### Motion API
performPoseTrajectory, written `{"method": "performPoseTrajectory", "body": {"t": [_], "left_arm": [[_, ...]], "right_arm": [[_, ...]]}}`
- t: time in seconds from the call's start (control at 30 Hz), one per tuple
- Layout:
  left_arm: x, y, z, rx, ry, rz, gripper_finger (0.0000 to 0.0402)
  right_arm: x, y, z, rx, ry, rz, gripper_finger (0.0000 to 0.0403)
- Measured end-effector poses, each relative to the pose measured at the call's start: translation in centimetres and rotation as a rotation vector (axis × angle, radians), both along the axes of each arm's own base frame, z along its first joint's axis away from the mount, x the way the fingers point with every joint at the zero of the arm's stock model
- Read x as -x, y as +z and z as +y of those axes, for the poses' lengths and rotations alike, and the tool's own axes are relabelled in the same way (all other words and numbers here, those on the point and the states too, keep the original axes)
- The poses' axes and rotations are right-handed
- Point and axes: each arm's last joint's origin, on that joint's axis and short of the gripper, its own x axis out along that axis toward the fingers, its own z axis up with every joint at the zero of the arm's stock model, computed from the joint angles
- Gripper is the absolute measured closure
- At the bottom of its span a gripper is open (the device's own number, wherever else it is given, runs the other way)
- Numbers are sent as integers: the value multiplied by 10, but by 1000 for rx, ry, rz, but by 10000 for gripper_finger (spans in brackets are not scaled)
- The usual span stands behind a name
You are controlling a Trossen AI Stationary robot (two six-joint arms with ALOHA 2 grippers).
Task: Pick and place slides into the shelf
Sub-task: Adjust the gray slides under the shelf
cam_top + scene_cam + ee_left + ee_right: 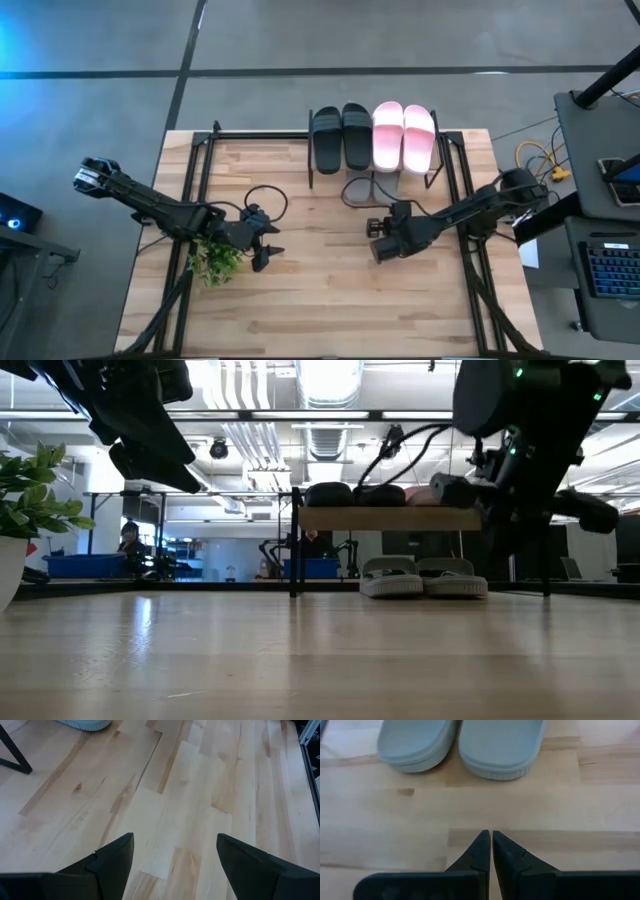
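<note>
Shelf (375,172): stands at the far middle of the table (330,300), wooden top board on thin black legs.

Black slides (341,137): a pair, side by side on the shelf's top board, left half.

Pink slides (403,135): a pair, side by side on the top board, just right of the black pair and touching or nearly touching it.

Grey slides (457,742): a pair, side by side on the table under the top board; in the low view (424,577) they sit low, beneath the board's right part.

Right gripper (380,240): near the table's middle, just in front of the shelf, facing the grey pair. Fingers (506,857) pressed together with only a hairline gap, holding nothing.

Left gripper (265,255): left of centre, beside a potted plant (215,262), well apart from the shelf. Fingers (112,857) spread wide, bare table between them, holding nothing.

All six slides lie at the shelf.
</note>
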Motion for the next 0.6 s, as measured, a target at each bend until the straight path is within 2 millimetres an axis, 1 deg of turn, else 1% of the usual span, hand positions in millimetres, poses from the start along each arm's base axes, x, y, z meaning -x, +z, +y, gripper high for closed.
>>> {"method": "performPoseTrajectory", "body": {"t": [0.23, 0.43, 0.6], "left_arm": [[0, 0, 0, -1, 0, 2, 132], [0, -1, 0, -2, 0, 5, 132], [1, -1, 0, -3, 0, 7, 132]], "right_arm": [[-1, -11, -18, 22, -54, 29, 390], [-6, -14, -35, 49, -49, 80, 390], [-8, -13, -44, 53, -37, 108, 390]]}}
